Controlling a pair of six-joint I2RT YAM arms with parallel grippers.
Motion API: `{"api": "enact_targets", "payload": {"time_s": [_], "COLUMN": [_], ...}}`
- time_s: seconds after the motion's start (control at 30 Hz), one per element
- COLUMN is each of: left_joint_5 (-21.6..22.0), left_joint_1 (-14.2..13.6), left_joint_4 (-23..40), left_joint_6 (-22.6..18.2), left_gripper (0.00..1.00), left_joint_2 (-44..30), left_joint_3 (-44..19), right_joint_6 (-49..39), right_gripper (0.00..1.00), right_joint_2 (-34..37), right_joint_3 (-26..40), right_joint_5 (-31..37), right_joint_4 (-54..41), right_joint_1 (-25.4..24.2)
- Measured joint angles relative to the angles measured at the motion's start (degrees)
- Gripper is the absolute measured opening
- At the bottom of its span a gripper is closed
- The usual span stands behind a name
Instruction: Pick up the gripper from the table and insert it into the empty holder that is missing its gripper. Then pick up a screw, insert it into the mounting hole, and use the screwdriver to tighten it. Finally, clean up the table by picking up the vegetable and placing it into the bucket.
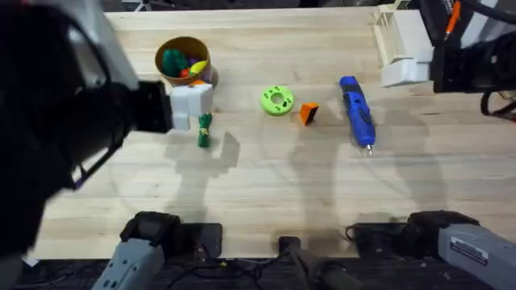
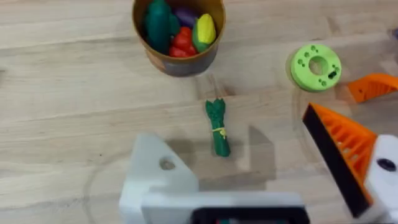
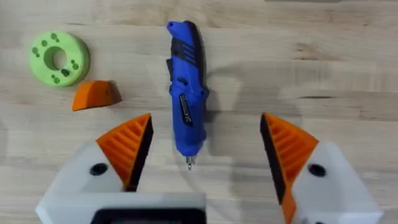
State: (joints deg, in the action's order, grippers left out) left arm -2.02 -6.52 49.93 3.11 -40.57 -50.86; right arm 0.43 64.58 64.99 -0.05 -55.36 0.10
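The loose orange gripper (image 1: 308, 113) lies on the table (image 1: 258, 185) between a lime-green disc and the blue screwdriver (image 1: 357, 111). The green vegetable (image 1: 204, 129) lies just in front of the bucket (image 1: 184, 60). My left gripper (image 1: 192, 105) hovers open above the vegetable (image 2: 217, 127). One side of it is the bare white holder (image 2: 155, 174); the other carries an orange ribbed pad (image 2: 339, 155). My right gripper (image 1: 401, 52) is raised at the far right, open. In its wrist view it (image 3: 205, 118) straddles the screwdriver (image 3: 186, 93) from above, with the orange gripper (image 3: 96, 95) off to one side.
A lime-green ring-shaped disc (image 1: 276, 101) with small holes sits mid-table. The bucket (image 2: 178, 31) holds several colourful toy pieces. My left arm looms large and dark over the table's left side. The arm bases stand along the near edge.
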Motion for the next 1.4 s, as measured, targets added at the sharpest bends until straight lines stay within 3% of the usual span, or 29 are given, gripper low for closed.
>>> {"api": "enact_targets", "payload": {"time_s": [0.23, 0.47, 0.67, 0.83, 1.0, 1.23, 1.4], "left_joint_5": [0.9, 1.1, -1.5, -1.8, -1.6, -1.6, -3.7], "left_joint_1": [0.0, 0.0, 0.0, 0.0, 0.0, 0.0, 1.4], "left_joint_4": [-2.6, -3.8, -9.0, -9.2, -16.0, -23.3, -33.1], "left_joint_6": [1.1, 1.7, 1.9, 1.9, 1.3, -3.7, -5.5], "left_gripper": [0.986, 0.986, 0.985, 0.985, 0.986, 0.986, 0.985], "left_joint_2": [8.2, 8.6, 8.6, 8.6, 8.6, 8.6, 9.4], "left_joint_3": [3.9, 3.9, 4.0, 4.0, 4.0, 4.0, 7.7], "right_joint_6": [0.0, 0.0, 0.0, 0.0, 0.0, 0.0, 0.0], "right_gripper": [0.994, 0.992, 0.992, 0.994, 0.994, 0.993, 0.994], "right_joint_2": [0.0, 0.0, 0.0, 0.0, 0.0, 0.0, 0.0], "right_joint_3": [0.0, 0.0, 0.0, 0.0, 0.0, 0.0, 0.0], "right_joint_5": [0.0, 0.0, 0.0, 0.0, 0.0, 0.0, 0.0], "right_joint_4": [-0.2, -0.2, -0.2, -0.2, -0.2, -0.2, -0.2], "right_joint_1": [0.0, 0.0, 0.0, 0.0, 0.0, 0.0, 0.0]}}
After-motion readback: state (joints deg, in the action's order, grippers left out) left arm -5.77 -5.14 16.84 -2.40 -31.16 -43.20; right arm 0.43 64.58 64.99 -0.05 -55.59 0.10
